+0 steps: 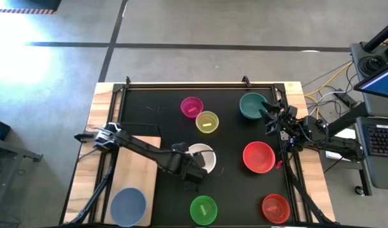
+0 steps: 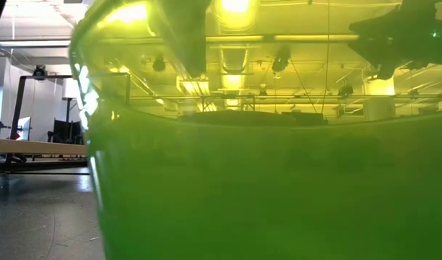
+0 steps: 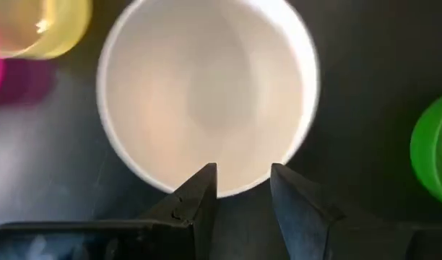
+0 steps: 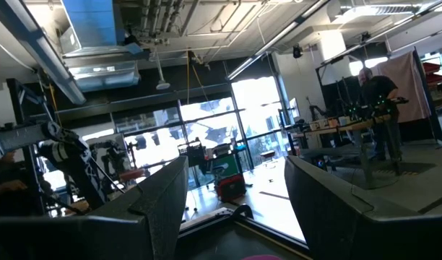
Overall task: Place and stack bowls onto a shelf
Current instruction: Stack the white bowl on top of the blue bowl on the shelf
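Left gripper (image 3: 243, 189) fingers parted, unclenched, both over white bowl's (image 3: 206, 94) rim; right gripper (image 4: 235, 195) released; low view blocked by green bowl (image 2: 279, 188); shelf (image 1: 135, 166) at 8 o'clock.

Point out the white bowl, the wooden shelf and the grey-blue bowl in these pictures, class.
white bowl (image 3: 206, 87): left wrist view, middle of its inside.
wooden shelf (image 1: 135, 166): high view, bare board.
grey-blue bowl (image 1: 128, 206): high view, centre of its inside.

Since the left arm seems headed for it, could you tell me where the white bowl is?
In the high view the white bowl sits mid-mat, below the yellow bowl and left of the large red bowl, with the left end effector open at its rim.
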